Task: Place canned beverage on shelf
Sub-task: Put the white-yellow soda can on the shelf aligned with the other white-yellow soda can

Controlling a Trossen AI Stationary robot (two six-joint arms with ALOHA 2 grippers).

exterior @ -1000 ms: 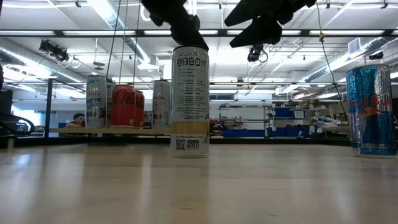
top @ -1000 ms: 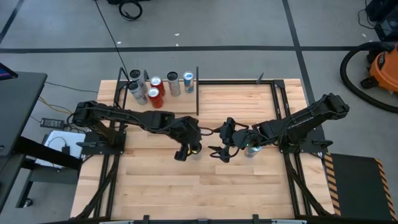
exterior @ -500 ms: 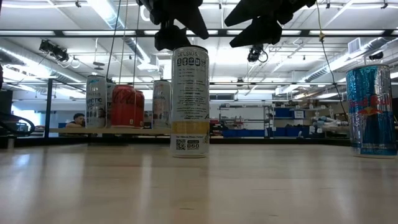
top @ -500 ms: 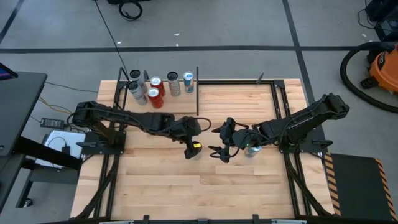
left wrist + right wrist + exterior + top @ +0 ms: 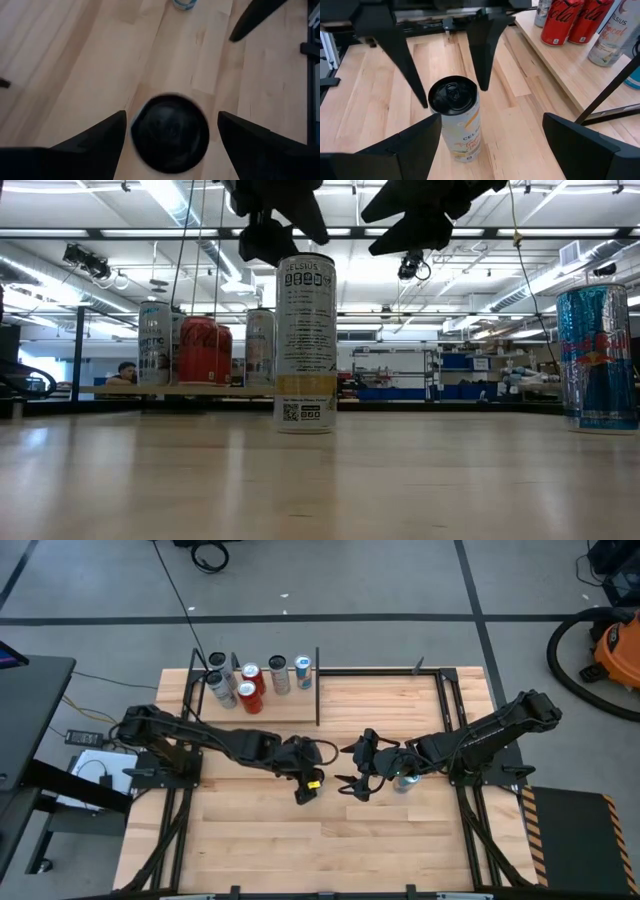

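A tall white Celsius can (image 5: 455,125) with a yellow band and a black top stands upright on the tabletop at mid-table (image 5: 313,780). My left gripper (image 5: 304,787) is open above it and points down. Its fingers (image 5: 400,60) stand on either side of the can's top (image 5: 170,132) without touching it. My right gripper (image 5: 352,780) is open and empty just right of the can, facing it. The pale wood shelf (image 5: 275,710) with black uprights stands at the far left and bears several cans (image 5: 250,685).
A blue and silver Red Bull can (image 5: 405,778) stands under my right arm, at the right in the low view (image 5: 598,355). A black shelf upright (image 5: 615,85) crosses the right wrist view. Bare tabletop (image 5: 330,850) lies toward the near edge.
My left gripper has turned almost in place over the Celsius can, and its fingers straddle the can's top. The can has stayed where it was.
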